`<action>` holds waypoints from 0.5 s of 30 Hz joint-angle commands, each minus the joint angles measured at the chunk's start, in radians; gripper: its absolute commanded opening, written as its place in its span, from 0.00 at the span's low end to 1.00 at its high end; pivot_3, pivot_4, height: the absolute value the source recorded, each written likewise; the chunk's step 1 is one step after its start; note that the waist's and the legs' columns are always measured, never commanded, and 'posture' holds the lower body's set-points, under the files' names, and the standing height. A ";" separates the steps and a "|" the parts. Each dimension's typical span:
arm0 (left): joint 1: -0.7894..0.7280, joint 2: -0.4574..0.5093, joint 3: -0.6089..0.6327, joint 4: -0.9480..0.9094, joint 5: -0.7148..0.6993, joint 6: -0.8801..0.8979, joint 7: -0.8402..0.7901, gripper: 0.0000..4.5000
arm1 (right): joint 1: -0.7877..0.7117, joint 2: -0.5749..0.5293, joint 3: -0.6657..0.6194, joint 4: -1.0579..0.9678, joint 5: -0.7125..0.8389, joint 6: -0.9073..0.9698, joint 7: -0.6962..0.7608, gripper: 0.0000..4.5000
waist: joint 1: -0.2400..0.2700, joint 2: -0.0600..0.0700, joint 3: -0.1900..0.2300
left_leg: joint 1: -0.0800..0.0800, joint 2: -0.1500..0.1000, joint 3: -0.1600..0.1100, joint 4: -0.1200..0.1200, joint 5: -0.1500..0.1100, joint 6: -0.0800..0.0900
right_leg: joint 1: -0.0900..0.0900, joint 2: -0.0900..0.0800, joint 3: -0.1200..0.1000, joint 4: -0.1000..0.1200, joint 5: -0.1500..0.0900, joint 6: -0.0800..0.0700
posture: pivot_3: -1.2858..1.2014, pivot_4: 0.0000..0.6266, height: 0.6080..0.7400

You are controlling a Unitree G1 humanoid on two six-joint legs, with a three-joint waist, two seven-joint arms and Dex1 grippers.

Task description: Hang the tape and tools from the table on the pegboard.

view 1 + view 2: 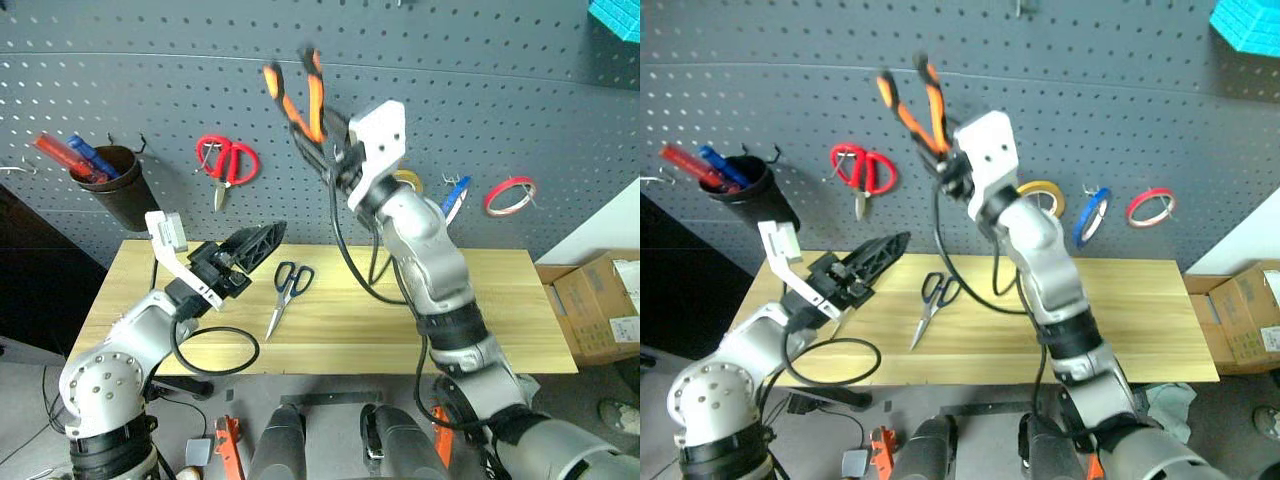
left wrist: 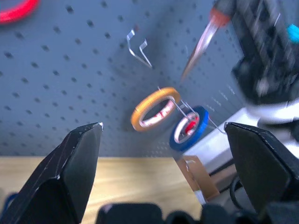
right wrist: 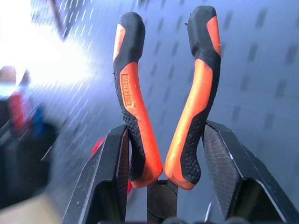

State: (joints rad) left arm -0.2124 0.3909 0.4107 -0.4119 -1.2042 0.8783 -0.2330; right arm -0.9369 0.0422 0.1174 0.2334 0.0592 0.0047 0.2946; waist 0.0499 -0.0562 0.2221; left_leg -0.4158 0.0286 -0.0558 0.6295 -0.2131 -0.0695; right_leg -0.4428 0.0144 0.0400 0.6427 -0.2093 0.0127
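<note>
Both arms raised; right gripper (image 3: pixel 163 163) clamps pliers (image 3: pixel 163 102) handles-up before pegboard (image 1: pixel 120 70).

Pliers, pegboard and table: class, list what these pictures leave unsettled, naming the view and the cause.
- Pliers: jaw end hidden below the right gripper, right wrist view.
- Which pegboard hook they are headed for: handles blurred, head views.
- Cup contents: too small to name, head views.
- Dark blue scissors: blade tips too thin to judge on the table.
- Left gripper: open, holding nothing.
</note>
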 commanded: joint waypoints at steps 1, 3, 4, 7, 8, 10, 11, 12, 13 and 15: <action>-0.020 -0.007 -0.043 0.001 0.038 -0.043 0.002 1.00 | -0.102 0.003 -0.041 0.216 -0.034 -0.216 -0.061 0.43 | 0.007 0.000 -0.004 | 0.000 0.000 0.000 0.000 0.000 0.000 | 0.000 0.000 0.000 0.000 0.000 0.000 | 0.62 0.16 1.00; -0.018 -0.025 -0.063 -0.011 0.044 -0.055 0.018 1.00 | -0.148 0.011 -0.052 0.346 -0.042 -0.291 -0.085 0.43 | 0.009 0.000 -0.004 | 0.000 0.000 0.000 -0.001 0.000 0.000 | 0.000 0.000 0.000 0.000 0.000 -0.001 | 0.62 0.17 1.00; -0.016 -0.031 -0.070 -0.017 0.044 -0.059 0.024 1.00 | -0.165 0.012 -0.054 0.399 -0.048 -0.324 -0.097 0.43 | 0.009 -0.001 -0.004 | 0.000 0.000 0.000 -0.001 0.000 0.000 | 0.000 0.000 0.000 0.000 0.000 -0.001 | 0.62 0.17 1.00; -0.008 -0.032 -0.075 -0.024 0.041 -0.065 0.029 1.00 | -0.194 0.018 -0.060 0.509 -0.056 -0.385 -0.123 0.43 | 0.009 0.000 -0.004 | 0.000 0.001 0.000 -0.001 0.000 0.000 | 0.000 0.000 0.000 0.001 0.001 -0.001 | 0.62 0.18 1.00; -0.008 -0.031 -0.073 -0.024 0.037 -0.066 0.031 1.00 | -0.193 0.023 -0.071 0.539 -0.048 -0.383 -0.132 0.43 | 0.010 0.000 -0.004 | 0.000 0.001 0.000 -0.001 0.000 0.000 | 0.000 0.000 0.000 0.002 0.001 -0.001 | 0.62 0.19 1.00; -0.009 -0.028 -0.071 -0.022 0.032 -0.067 0.034 1.00 | -0.191 0.029 -0.084 0.580 -0.040 -0.386 -0.145 0.43 | 0.011 0.000 -0.004 | 0.000 0.001 -0.001 0.000 0.000 0.000 | 0.000 0.000 0.000 0.002 0.001 -0.001 | 0.62 0.19 1.00; -0.010 -0.026 -0.070 -0.021 0.031 -0.067 0.035 1.00 | -0.184 0.028 -0.085 0.596 -0.044 -0.393 -0.148 0.43 | 0.012 0.000 -0.004 | 0.001 0.001 -0.001 0.000 0.000 0.000 | 0.000 0.000 0.000 0.003 0.001 -0.002 | 0.62 0.19 1.00; -0.010 -0.024 -0.069 -0.020 0.030 -0.068 0.036 1.00 | -0.176 0.027 -0.084 0.608 -0.049 -0.398 -0.150 0.43 | 0.014 0.000 -0.004 | 0.001 0.001 -0.001 0.000 0.000 0.000 | 0.000 0.000 0.000 0.003 0.001 -0.002 | 0.62 0.19 1.00; -0.011 -0.022 -0.067 -0.019 0.029 -0.068 0.036 1.00 | -0.164 0.024 -0.081 0.618 -0.056 -0.403 -0.153 0.43 | 0.016 0.000 -0.004 | 0.001 0.001 -0.001 0.000 0.000 0.000 | 0.000 0.000 0.000 0.003 0.001 -0.002 | 0.62 0.19 1.00; -0.011 -0.018 -0.067 -0.019 0.025 -0.069 0.039 1.00 | -0.135 0.019 -0.075 0.622 -0.063 -0.411 -0.151 0.43 | 0.018 0.000 -0.004 | 0.001 0.001 -0.001 0.000 0.001 0.000 | 0.000 0.000 0.000 0.003 0.001 -0.003 | 0.63 0.19 1.00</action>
State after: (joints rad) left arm -0.2175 0.3626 0.3323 -0.3930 -1.1616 0.8243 -0.1951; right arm -1.0805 0.0689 0.0593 0.8698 -0.0005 -0.3758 0.1553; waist 0.0681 -0.0565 0.2177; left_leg -0.4144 0.0293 -0.0564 0.6298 -0.2116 -0.0690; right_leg -0.4428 0.0143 0.0397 0.6458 -0.2075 0.0094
